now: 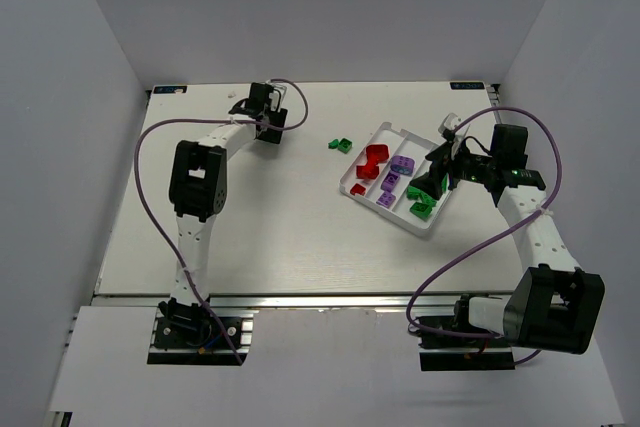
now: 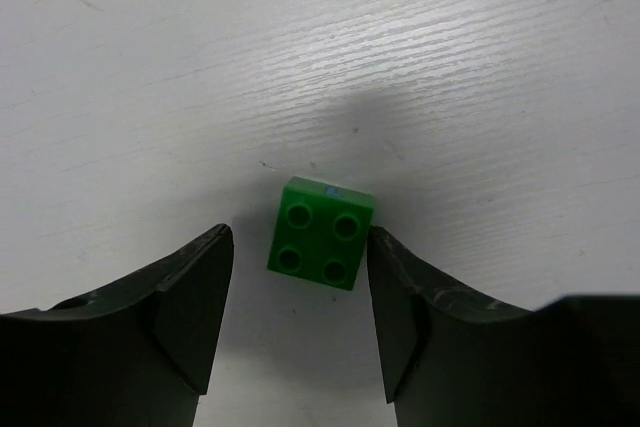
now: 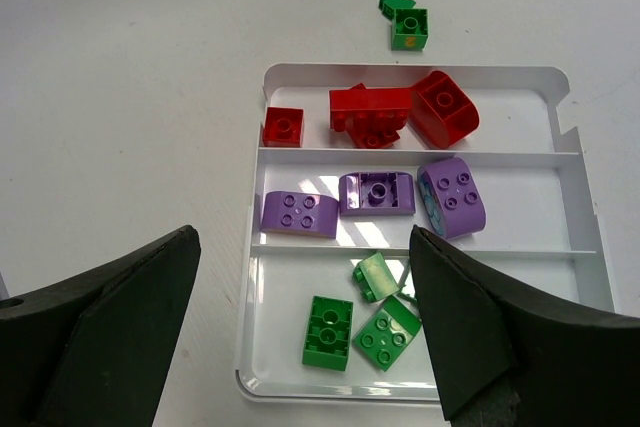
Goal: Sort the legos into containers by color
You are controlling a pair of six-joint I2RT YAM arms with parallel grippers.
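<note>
My left gripper (image 2: 298,282) is at the back of the worktop (image 2: 150,77), left of centre, pointing down at a single green square lego (image 2: 322,233) with four studs. The brick lies flat on the white surface between the two dark fingers (image 2: 190,317). The right-hand finger is right up against the brick's edge, and I cannot tell whether it actually touches. The left-hand finger stands clearly apart from it. So the fingers are partly spread around the brick and not clamped on it. From the overhead camera the arm hides this brick from me.

My right gripper (image 3: 303,277) hangs over the right side of the white tray (image 3: 520,197), its fingers spread wide with nothing between them. The tray sits right of centre on the worktop, turned at an angle. Its left compartment holds the red legos (image 3: 370,112): one small square piece alone at one end, then a cluster, with a rounded piece beside it. The middle compartment holds three purple legos (image 3: 376,193) in a row, close end to end. The right compartment, the one under my fingers, holds at least four green legos (image 3: 328,331), two of them close together and one partly hidden by a finger.

Two more loose green legos (image 3: 409,27) lie side by side on the bare worktop just left of the tray, outside its wall.
</note>
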